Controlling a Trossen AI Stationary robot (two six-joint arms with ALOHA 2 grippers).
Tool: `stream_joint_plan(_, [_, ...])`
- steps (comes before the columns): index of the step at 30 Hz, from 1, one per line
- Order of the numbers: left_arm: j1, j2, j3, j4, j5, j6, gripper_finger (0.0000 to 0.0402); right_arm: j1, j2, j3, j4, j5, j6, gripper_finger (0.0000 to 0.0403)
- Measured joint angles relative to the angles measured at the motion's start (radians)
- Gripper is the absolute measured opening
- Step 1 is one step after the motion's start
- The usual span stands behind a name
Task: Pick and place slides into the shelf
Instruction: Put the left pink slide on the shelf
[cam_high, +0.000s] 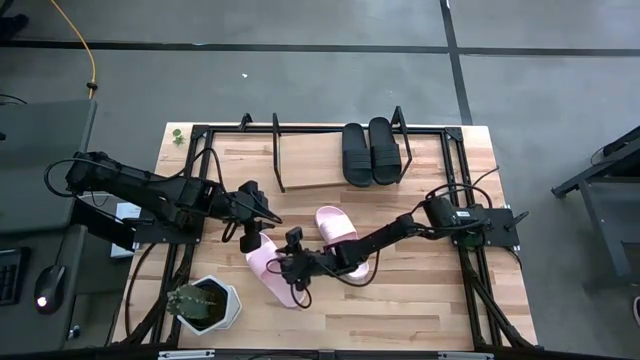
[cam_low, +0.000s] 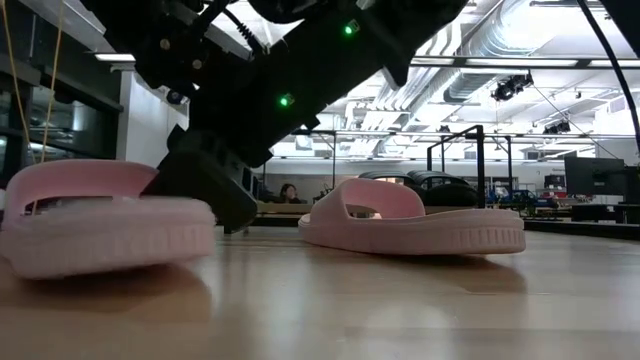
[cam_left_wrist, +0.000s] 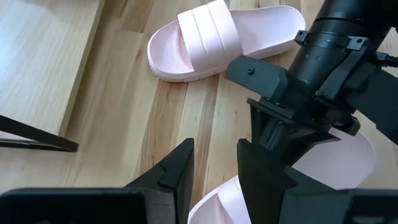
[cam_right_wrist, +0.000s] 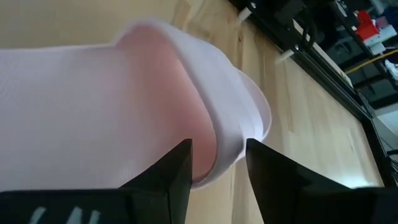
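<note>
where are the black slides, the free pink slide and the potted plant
black slides (cam_high: 368, 152): high view, on the seam where the pair meets, on the shelf.
free pink slide (cam_high: 335, 222): high view, on its strap.
potted plant (cam_high: 197, 304): high view, on the green leaves in the white pot.

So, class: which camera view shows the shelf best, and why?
The high view: it looks straight down on the whole shelf, its wooden board, its black frame ends and the two black slides on it. The left wrist view catches only part of the board; the low view shows the shelf far off, mostly hidden; the right wrist view shows none of it.
</note>
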Motion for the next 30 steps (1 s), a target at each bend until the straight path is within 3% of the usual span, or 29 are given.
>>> stream_joint_plan(10, [0.000, 0.000, 0.000, 0.000, 0.000, 0.001, 0.0108, -0.003, 0.000, 0.000, 0.006, 0.037, 0.001, 0.0131])
stream_joint_plan(21, [0.000, 0.000, 0.000, 0.000, 0.000, 0.003, 0.0108, -0.004, 0.000, 0.000, 0.008, 0.033, 0.001, 0.0011])
stream_joint_plan(30, [0.000, 0.000, 0.000, 0.000, 0.000, 0.003, 0.0108, -0.005, 0.000, 0.000, 0.006, 0.042, 0.001, 0.0003])
